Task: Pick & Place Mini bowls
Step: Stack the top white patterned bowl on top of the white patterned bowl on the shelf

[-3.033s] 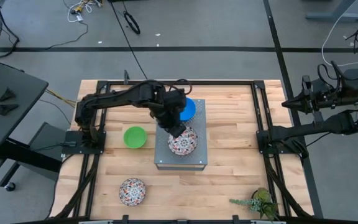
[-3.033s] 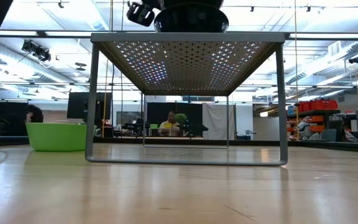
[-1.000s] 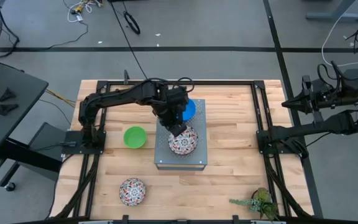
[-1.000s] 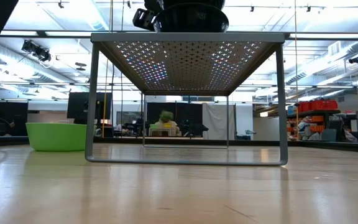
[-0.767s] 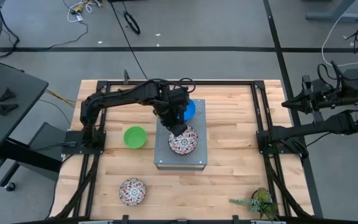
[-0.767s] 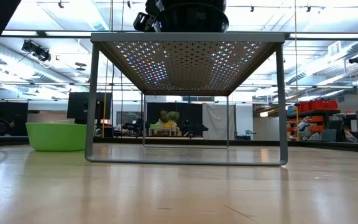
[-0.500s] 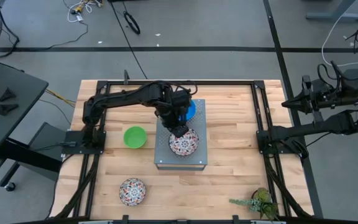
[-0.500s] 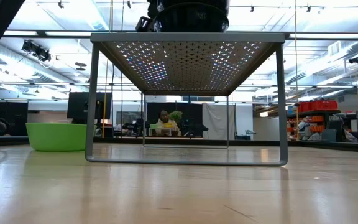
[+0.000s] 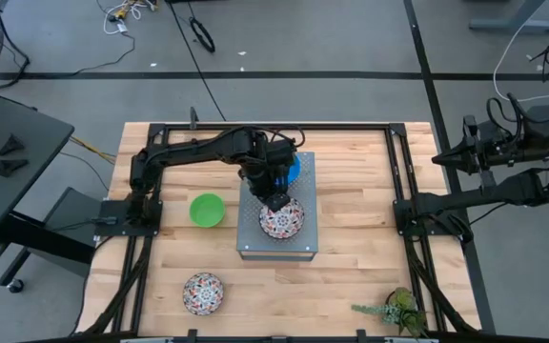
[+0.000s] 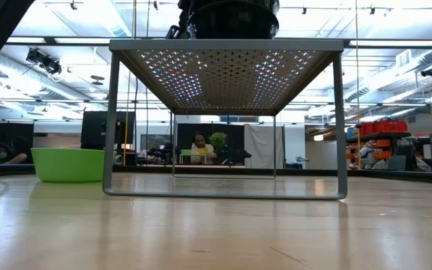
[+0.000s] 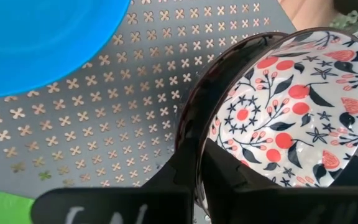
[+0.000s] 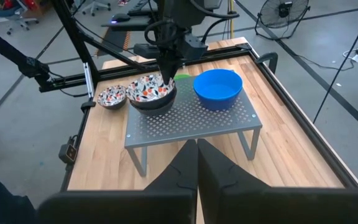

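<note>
A floral mini bowl (image 9: 283, 220) stands on the near part of the grey perforated box (image 9: 255, 238). It seems nested in a dark bowl (image 12: 146, 103). My left gripper (image 9: 274, 201) is shut on the rim at the far-left side. The bright blue bowl (image 9: 292, 168) rests on the box's far part. The green bowl (image 9: 207, 210) lies on the table left of the box. A second floral bowl (image 9: 203, 292) rests by the near edge. My right gripper (image 12: 196, 146) is shut and waits beyond the table's right edge. My left gripper pinches the wall of the upper floral bowl at the rim (image 11: 199, 118). One finger (image 11: 229, 171) is inside the floral bowl, the other (image 11: 178, 174) outside its wall. The fingers come from above, pointing down. The bowl stays upright; whether its base rests on the box I cannot tell.
The box stands on thin legs (image 10: 109, 120) at the table's middle, with open space beneath it. A small potted plant (image 9: 398, 310) stands at the near right corner. Black frame rails (image 9: 403, 191) run along the table's edges. People sit in the room behind.
My left arm has lowered a little, and its gripper has come down above the box. The floral bowl has stayed about where it was.
</note>
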Robot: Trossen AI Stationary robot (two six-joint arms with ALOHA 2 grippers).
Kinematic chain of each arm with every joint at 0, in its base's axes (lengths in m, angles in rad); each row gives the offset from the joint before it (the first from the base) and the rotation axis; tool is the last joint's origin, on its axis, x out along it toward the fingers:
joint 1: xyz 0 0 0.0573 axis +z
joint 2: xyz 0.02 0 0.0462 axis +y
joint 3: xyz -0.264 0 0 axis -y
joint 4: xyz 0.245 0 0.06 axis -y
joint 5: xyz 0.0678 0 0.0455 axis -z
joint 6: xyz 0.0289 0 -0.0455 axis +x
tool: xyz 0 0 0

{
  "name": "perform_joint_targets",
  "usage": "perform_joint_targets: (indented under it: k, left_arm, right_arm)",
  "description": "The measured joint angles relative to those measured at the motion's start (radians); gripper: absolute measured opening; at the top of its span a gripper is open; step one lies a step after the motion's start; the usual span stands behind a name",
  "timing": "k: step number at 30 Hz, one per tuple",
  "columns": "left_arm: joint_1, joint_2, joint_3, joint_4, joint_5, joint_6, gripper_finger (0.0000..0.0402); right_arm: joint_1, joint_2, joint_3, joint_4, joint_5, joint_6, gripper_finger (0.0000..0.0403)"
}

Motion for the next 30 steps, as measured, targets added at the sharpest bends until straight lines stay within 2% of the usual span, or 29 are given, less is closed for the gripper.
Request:
perform_joint_targets:
  k: [10,19,23,30]
  left_arm:
    - [0.000,0.000,0.000,0.000,0.000,-0.002,0.0025]
    - [0.000,0.000,0.000,0.006,-0.006,-0.002,0.0079]
    - [0.000,-0.001,0.000,0.012,0.028,-0.003,0.0102]
    - [0.004,-0.002,0.000,0.021,0.052,-0.003,0.0112]
  right_arm:
    - [0.000,0.000,0.000,0.000,0.000,0.000,0.0003]
    - [0.000,0.000,0.000,0.000,0.000,0.000,0.0003]
    - [0.000,0.000,0.000,0.000,0.000,0.000,0.0003]
    - [0.000,0.000,0.000,0.000,0.000,0.000,0.0003]
